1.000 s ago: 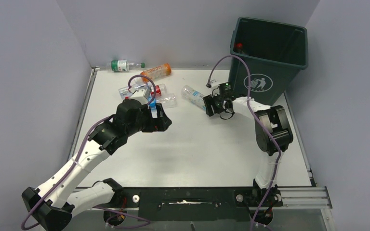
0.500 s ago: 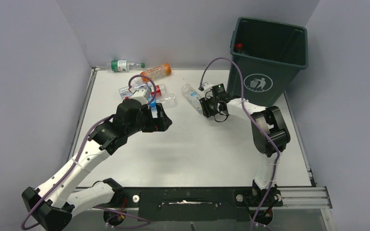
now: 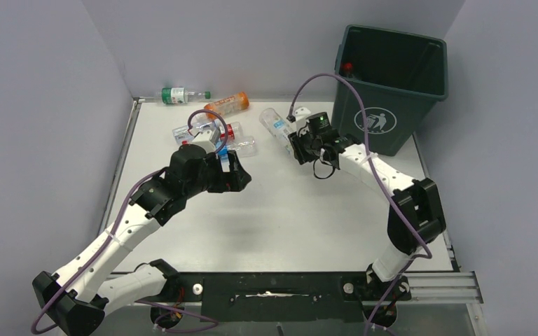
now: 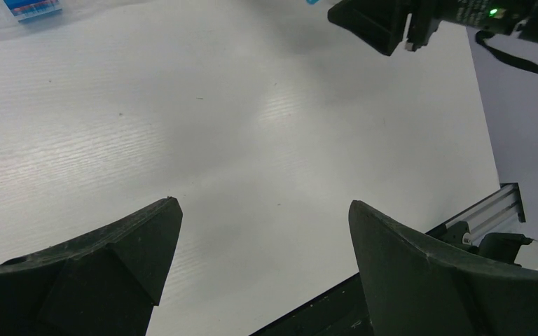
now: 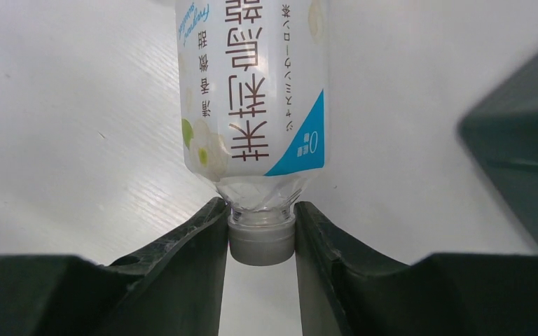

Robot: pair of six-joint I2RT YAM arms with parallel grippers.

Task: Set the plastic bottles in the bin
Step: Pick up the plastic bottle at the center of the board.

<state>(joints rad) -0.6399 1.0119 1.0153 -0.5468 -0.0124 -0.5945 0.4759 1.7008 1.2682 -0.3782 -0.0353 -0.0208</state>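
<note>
While near bin [image 3: 392, 91], bottle cap [image 5: 261, 243] inside right gripper [image 3: 294, 142]

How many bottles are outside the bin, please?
At least 5: a green-labelled bottle at the back, an orange bottle beside it, a clear bottle in the right gripper, two or more in a cluster behind the left arm, partly hidden.

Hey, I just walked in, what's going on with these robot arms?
The right gripper is shut on the capped neck of a clear white-labelled bottle, holding it just left of the green bin. The left gripper is open and empty over bare table beside a cluster of bottles. A green-labelled bottle and an orange bottle lie at the far left.
</note>
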